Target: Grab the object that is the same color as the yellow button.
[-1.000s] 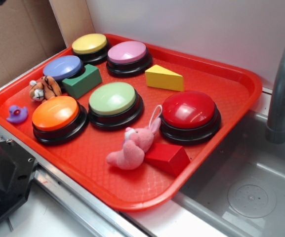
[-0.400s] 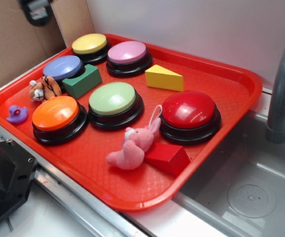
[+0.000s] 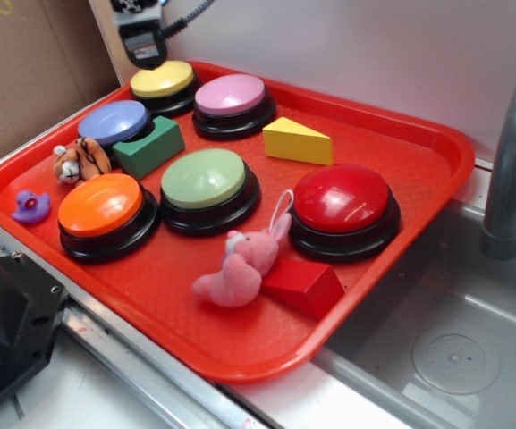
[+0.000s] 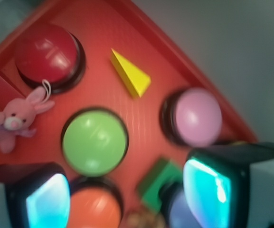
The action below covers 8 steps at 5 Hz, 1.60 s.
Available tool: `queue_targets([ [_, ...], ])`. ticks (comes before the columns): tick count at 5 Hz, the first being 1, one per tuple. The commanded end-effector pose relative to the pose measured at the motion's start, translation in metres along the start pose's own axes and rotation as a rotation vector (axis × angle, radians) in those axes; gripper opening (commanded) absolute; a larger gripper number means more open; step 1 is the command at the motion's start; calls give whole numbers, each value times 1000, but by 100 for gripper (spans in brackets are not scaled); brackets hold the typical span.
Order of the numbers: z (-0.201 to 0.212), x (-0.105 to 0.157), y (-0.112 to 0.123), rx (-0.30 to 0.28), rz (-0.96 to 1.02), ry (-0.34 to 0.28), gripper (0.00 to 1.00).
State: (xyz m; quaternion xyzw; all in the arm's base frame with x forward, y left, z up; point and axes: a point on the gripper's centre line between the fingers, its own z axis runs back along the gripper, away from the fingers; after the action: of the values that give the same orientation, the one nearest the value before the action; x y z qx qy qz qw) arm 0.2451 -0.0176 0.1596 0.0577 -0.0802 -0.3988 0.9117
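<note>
White wall and brown cardboard are seen behind the table [image 3: 88, 353]; a red tray [image 3: 392, 268] rests on it beside a sink [image 3: 454, 349]. Six buttons are counted: red, light green, orange, pink, blue, and the yellow button [image 3: 162, 79] at the far corner. Three blocks are counted: green, red, and the object [image 3: 297, 140], lying between the pink and red buttons. Three small toys are counted. The hand [image 4: 127, 194] is released, fingers [image 4: 205, 187] spread, held high near the yellow button, well apart from the object. The approach step is judged in hand; travel over the object and descent are called for.
</note>
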Motion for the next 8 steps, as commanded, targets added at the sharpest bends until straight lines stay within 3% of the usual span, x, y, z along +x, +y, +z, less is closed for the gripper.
queue_targets([
  [1,-37,31,19,-37,-172,-163,100],
  [4,-119,70,20,-162,-326,-201,100],
  [5,-126,76,17,-164,-337,-183,100],
  [6,-129,78,12,-161,-362,-183,89],
  [7,-126,78,10,-157,-351,-192,0],
  [8,-113,75,14,-197,-299,-186,0],
])
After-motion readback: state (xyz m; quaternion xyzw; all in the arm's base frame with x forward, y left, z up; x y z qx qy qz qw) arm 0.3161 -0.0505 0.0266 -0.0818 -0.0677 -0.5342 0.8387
